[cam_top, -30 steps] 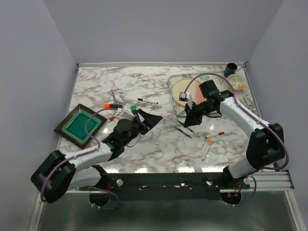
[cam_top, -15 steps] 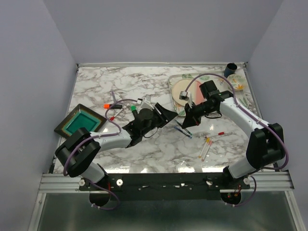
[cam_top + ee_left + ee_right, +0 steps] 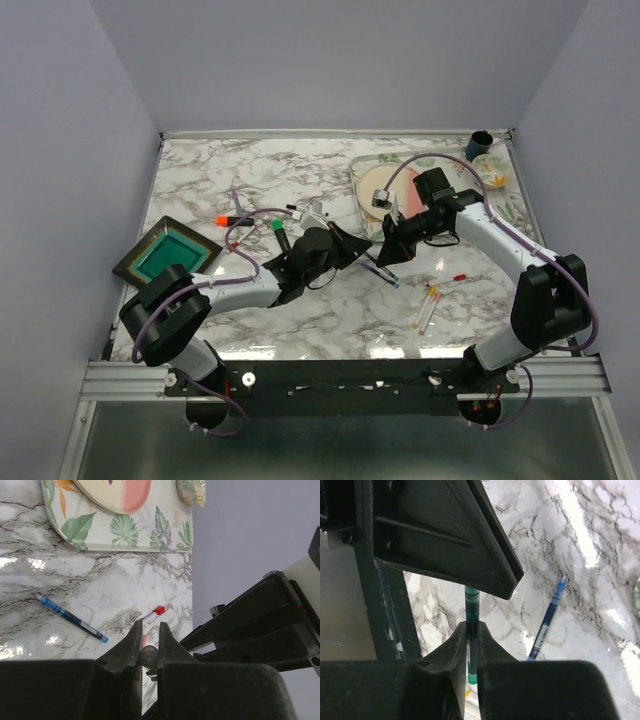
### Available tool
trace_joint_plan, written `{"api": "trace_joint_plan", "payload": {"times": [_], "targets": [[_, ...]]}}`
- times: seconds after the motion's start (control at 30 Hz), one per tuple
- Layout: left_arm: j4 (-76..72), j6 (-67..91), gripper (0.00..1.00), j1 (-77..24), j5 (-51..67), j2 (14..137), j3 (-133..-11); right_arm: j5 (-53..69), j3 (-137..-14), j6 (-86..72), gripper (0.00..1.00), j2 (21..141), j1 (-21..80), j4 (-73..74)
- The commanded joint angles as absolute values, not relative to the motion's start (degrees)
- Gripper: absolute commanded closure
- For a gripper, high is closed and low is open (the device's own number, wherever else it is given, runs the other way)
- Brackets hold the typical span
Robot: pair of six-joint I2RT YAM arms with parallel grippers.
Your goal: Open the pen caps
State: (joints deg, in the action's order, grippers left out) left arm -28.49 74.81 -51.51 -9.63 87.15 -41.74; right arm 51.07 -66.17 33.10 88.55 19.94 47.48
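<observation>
Tabletop [image 3: 215,175]: left hand [image 3: 357,243], right hand [image 3: 384,251] tip-to-tip

Light is bright and even, coming from above. The glossy counter [image 3: 250,180] shows white glare along its near edge. In both wrist views the close jaws are dark and soft.

Both nearly closed, left gripper [image 3: 149,626] faces right gripper [image 3: 472,626].
</observation>
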Motion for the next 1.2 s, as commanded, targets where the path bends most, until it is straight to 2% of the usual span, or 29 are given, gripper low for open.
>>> {"api": "trace_joint_plan", "payload": {"times": [0.0, 0.1, 0.3, 0.37, 0.43, 0.47, 0.7, 0.87, 0.97, 1.17], "targets": [[-27.7, 73.2, 1.0, -51.8, -11.7, 85.3, -41.1, 55.5, -65.7, 34.5, 0.68, 88.5, 20.6, 47.3], [-31.0, 74.6, 1.0, -52.6, -10.9, 85.7, -40.4, 56.9, -65.5, 34.2, 0.57, 88.4, 20.7, 46.6], [-35.9, 77.2, 1.0, -53.6, -10.3, 87.5, -40.6, 58.4, -65.5, 33.5, 0.55, 89.2, 21.3, 45.8], [-37.1, 77.7, 1.0, -53.7, -10.2, 88.2, -40.5, 58.2, -65.3, 33.0, 0.58, 89.3, 21.4, 45.1], [-37.0, 77.7, 1.0, -53.7, -11.2, 87.5, -40.3, 58.3, -65.4, 33.0, 0.92, 89.8, 21.6, 45.6], [-36.7, 77.6, 1.0, -53.6, -12.5, 87.0, -39.6, 58.1, -65.7, 33.2, 0.99, 90.0, 21.9, 46.1], [-26.8, 77.1, 1.0, -45.6, -31.6, 70.9, -32.8, 51.2, -65.6, 35.8, 1.0, 91.2, 26.4, 49.0], [-18.5, 72.6, 1.0, -36.3, -29.8, 60.5, -32.1, 48.8, -65.7, 36.5, 1.0, 91.8, 28.9, 49.1], [-16.0, 69.4, 1.0, -35.7, -26.9, 56.8, -31.0, 46.8, -64.6, 34.6, 0.99, 90.4, 28.8, 46.3], [-6.3, 64.3, 1.0, -35.7, -20.6, 49.4, -26.6, 34.8, -62.4, 29.4, 0.99, 90.7, 28.8, 39.7]]}}
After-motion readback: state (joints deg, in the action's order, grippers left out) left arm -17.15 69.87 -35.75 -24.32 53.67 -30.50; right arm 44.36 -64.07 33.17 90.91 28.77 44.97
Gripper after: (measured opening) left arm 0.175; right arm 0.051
